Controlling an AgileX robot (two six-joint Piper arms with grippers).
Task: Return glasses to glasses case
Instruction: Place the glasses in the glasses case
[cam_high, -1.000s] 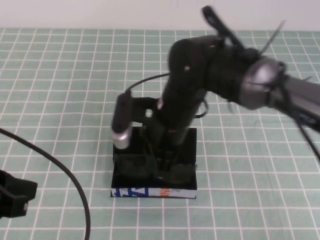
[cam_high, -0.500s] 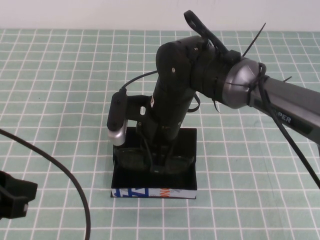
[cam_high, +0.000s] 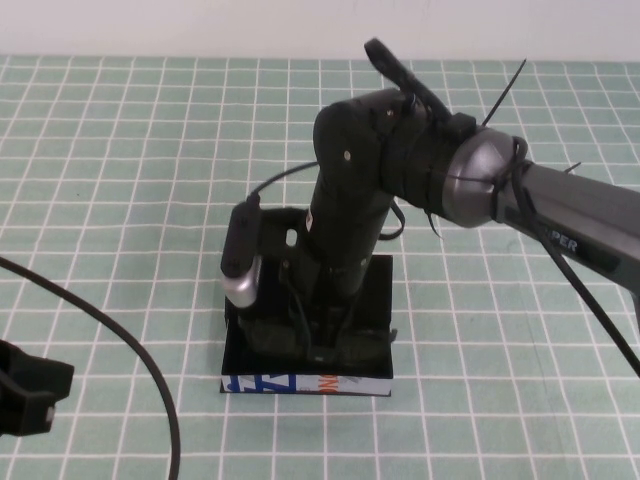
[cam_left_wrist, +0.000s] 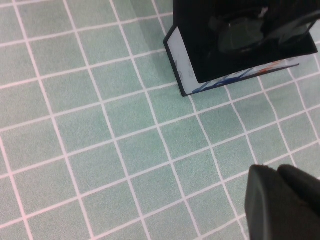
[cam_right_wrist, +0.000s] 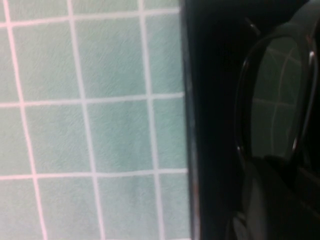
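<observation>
The black glasses case (cam_high: 376, 292) lies open in mid-table, its white printed front edge (cam_high: 300, 384) toward me. The black glasses (cam_high: 268, 337) sit inside it, lenses side by side. My right gripper (cam_high: 322, 338) reaches straight down into the case and is shut on the glasses at the bridge. The right wrist view shows one dark lens (cam_right_wrist: 275, 100) against the case wall (cam_right_wrist: 210, 100). My left gripper (cam_high: 25, 400) is parked at the front left, shut and empty. Its wrist view shows the case (cam_left_wrist: 200, 55) and glasses (cam_left_wrist: 240, 37) from afar.
A black cable (cam_high: 120, 335) curves over the green gridded mat at the left. The right arm (cam_high: 560, 215) stretches in from the right above the table. A white wall borders the far edge.
The right gripper, with the glasses, moved toward the back of the case, then came forward and lower again. The left arm has not moved.
</observation>
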